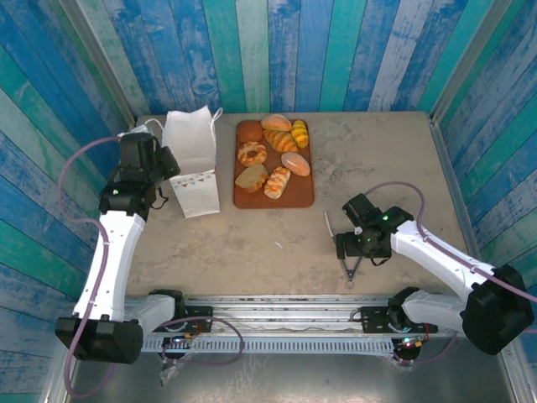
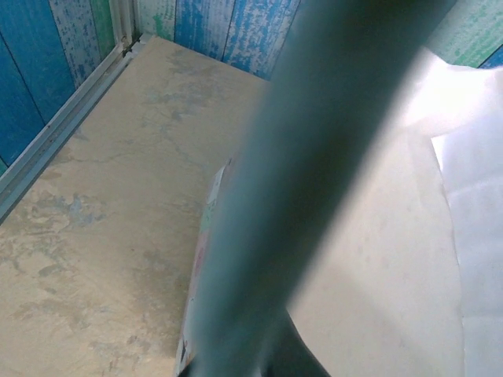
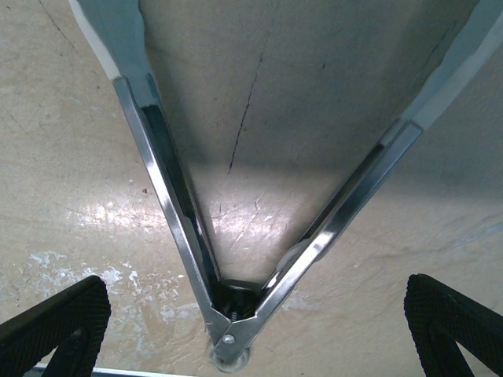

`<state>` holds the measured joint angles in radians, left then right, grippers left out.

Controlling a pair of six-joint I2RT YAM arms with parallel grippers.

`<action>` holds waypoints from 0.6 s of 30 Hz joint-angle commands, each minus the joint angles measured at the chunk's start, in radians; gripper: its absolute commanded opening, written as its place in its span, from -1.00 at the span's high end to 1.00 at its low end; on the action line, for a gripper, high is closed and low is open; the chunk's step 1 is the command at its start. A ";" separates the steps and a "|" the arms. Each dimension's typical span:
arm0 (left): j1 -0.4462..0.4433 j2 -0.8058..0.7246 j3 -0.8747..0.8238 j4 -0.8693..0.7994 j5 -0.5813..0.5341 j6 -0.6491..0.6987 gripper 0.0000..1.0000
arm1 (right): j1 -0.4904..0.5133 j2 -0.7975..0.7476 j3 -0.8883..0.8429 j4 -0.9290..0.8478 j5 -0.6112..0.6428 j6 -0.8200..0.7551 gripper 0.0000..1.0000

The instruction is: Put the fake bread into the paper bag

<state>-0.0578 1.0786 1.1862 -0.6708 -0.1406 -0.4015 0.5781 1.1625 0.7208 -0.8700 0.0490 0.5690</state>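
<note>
Several pieces of the fake bread point(image 1: 279, 141), among them a ring-shaped bagel point(image 1: 251, 153), lie on a brown board point(image 1: 299, 196) at the back middle of the table. The white paper bag point(image 1: 191, 159) stands upright just left of the board, its flag print along the top of the front. My left gripper point(image 1: 166, 164) is at the bag's left wall and looks shut on it. In the left wrist view a blurred band point(image 2: 314, 181) crosses the picture. My right gripper point(image 1: 346, 245) point(image 3: 251, 334) stands open over metal tongs point(image 1: 346, 270) point(image 3: 236, 314) lying on the table.
Blue painted plank walls close in the table on three sides. A metal rail runs along the near edge by the arm bases. The tongs' arms spread in a V between my right fingers point(image 3: 59, 322), hinge nearest the wrist.
</note>
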 commanded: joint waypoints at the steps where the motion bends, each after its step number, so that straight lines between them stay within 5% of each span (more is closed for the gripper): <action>1: 0.006 0.000 -0.011 0.045 0.009 -0.002 1.00 | 0.011 -0.020 -0.057 0.035 0.007 0.097 -1.00; 9: 0.006 -0.015 -0.022 0.049 0.016 0.013 1.00 | 0.012 0.032 -0.143 0.207 -0.078 0.121 -1.00; 18: 0.005 -0.017 -0.014 0.065 0.012 0.024 1.00 | 0.012 0.166 -0.126 0.261 -0.010 0.113 -1.00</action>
<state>-0.0578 1.0779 1.1690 -0.6441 -0.1318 -0.3931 0.5861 1.2957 0.6025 -0.6544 0.0101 0.6670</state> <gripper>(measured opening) 0.047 0.996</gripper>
